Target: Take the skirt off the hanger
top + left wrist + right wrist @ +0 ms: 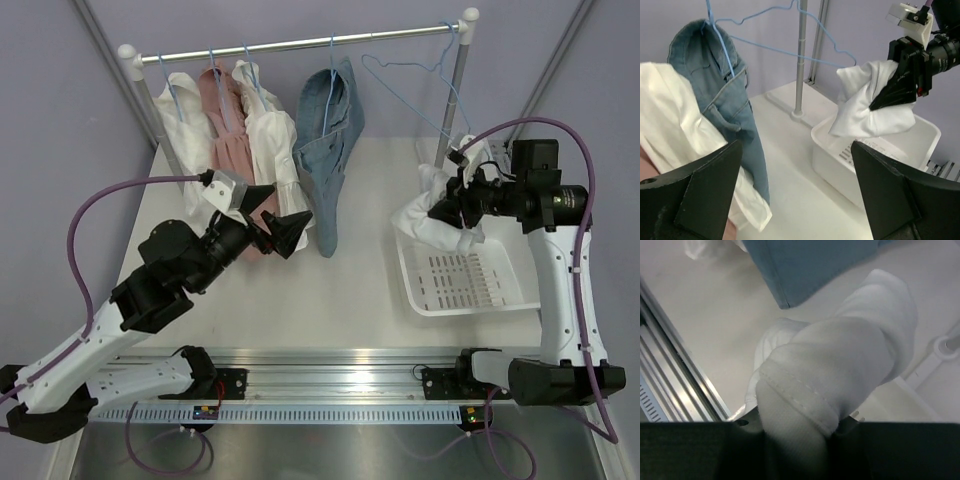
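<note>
Table (pixel 360 290), rear edge: rail (pixel 300 44) is carrying four garments (pixel 330 140), one bare hanger (pixel 785 49); right gripper (pixel 447 212) is pinching one skirt (pixel 422 228); left gripper (pixel 288 225) is gaping.

A robotics test lab: bare lilac walls (pixel 300 15), white worktop (pixel 350 290), aluminium mounting rail (pixel 330 365), small garment rack (pixel 300 44).

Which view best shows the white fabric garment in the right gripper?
Left wrist: the white fabric garment hangs whole from the right gripper over the white plastic basket. Top external shows it partly under the gripper; right wrist only a close-up.
</note>
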Tool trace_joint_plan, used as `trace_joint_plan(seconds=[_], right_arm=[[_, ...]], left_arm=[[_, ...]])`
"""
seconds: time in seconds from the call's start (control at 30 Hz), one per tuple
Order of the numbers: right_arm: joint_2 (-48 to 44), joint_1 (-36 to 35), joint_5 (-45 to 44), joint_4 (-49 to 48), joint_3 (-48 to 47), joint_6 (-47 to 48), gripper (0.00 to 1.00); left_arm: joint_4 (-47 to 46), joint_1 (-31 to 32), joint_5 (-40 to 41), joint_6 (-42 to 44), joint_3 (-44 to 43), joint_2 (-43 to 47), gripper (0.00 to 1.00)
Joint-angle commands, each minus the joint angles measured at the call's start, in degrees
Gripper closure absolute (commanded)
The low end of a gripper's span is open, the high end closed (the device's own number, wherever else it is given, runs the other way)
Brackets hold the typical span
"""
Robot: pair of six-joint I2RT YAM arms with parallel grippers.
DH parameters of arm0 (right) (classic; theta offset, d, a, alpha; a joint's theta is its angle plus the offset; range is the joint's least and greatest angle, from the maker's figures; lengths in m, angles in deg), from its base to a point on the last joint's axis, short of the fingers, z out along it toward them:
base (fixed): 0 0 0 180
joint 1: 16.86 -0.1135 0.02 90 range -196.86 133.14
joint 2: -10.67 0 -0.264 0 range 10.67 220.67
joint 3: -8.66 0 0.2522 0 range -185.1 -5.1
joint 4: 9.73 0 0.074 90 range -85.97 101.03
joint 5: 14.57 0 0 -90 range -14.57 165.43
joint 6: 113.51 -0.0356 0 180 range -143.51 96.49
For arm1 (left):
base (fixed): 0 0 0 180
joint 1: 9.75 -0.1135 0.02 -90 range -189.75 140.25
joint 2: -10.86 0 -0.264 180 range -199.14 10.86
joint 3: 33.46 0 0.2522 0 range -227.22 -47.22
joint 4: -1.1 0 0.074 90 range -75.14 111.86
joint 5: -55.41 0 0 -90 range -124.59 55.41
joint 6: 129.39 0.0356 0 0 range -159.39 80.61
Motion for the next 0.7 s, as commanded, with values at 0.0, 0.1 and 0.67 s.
trace_joint_plan(seconds=[0.0,0.1,0.67], right_arm=[[0.21,4.3,-8.13,5.21,4.92,5.23,1.0],[-0.66,5.97,-13.86,2.5,12.66,6.03,1.0],[0.83,5.89,-20.83,-4.81,15.35,3.74,0.12]], left_arm=[[1.78,-0.02,3.13,-0.78,2.56,2.8,0.06],[1.78,-0.11,4.28,-1.23,4.67,4.91,0.05],[4.24,-0.11,7.0,-6.94,11.97,9.75,0.02]])
